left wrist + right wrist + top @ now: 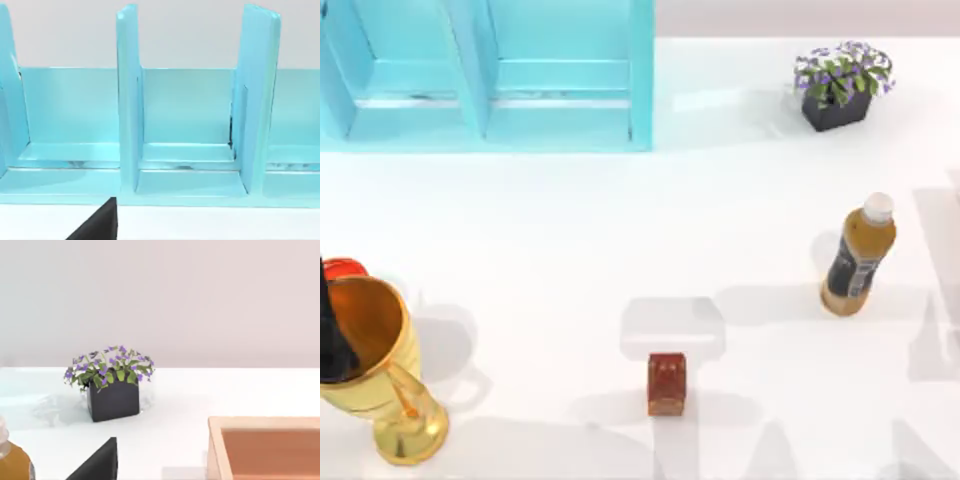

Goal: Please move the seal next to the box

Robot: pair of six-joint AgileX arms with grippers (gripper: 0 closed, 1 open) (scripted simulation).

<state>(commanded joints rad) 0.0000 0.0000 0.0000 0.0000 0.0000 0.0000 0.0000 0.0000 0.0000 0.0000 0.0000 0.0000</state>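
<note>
Gripper state impossible to tell; seal (666,383) upright on white table (570,250), pale wall (200,290) behind.

Left wrist view: a small part of the left end effector (98,224) is visible, a matte black, flat-faced wedge of hard-looking material. Its slanted edge climbs toward about one o'clock and meets a straight, upright side in a sharp corner. The surface is a uniform black with crisp edges.

Right wrist view: the right end effector (98,464) shows a matching piece, the same matte black wedge with one sloping edge, one straight upright side and a plain, even finish.
</note>
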